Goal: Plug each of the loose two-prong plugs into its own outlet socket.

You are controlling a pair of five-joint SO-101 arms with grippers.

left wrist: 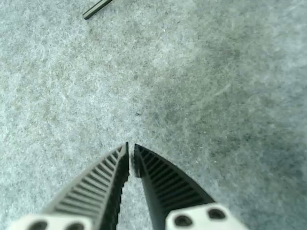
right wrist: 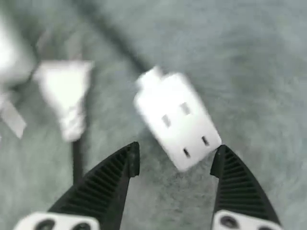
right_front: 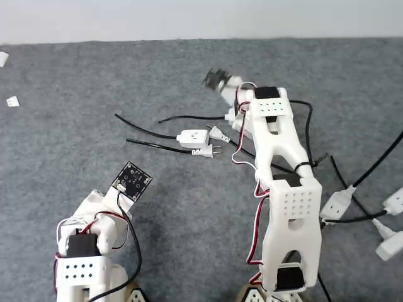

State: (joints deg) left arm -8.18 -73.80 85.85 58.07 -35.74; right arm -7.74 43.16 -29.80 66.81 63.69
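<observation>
A white outlet socket [right_front: 192, 137] lies mid-table on a black cord. Two white two-prong plugs lie loose beside it, one [right_front: 217, 133] just to its right and one [right_front: 208, 151] just below it. In the right wrist view my right gripper [right wrist: 176, 153] is open above another socket [right wrist: 177, 120], whose end sits between the fingertips, with a plug [right wrist: 64, 96] off to one side. From above, that gripper [right_front: 219, 80] shows beyond the socket at the end of the stretched arm. My left gripper [left wrist: 130, 146] is shut on nothing over bare carpet.
The left arm [right_front: 94, 239] is folded at the front left. More white sockets and plugs [right_front: 337, 202] lie with black cords at the right edge. A black cord end [left wrist: 98, 7] lies ahead of the left gripper. Grey carpet [right_front: 75, 145] covers the table.
</observation>
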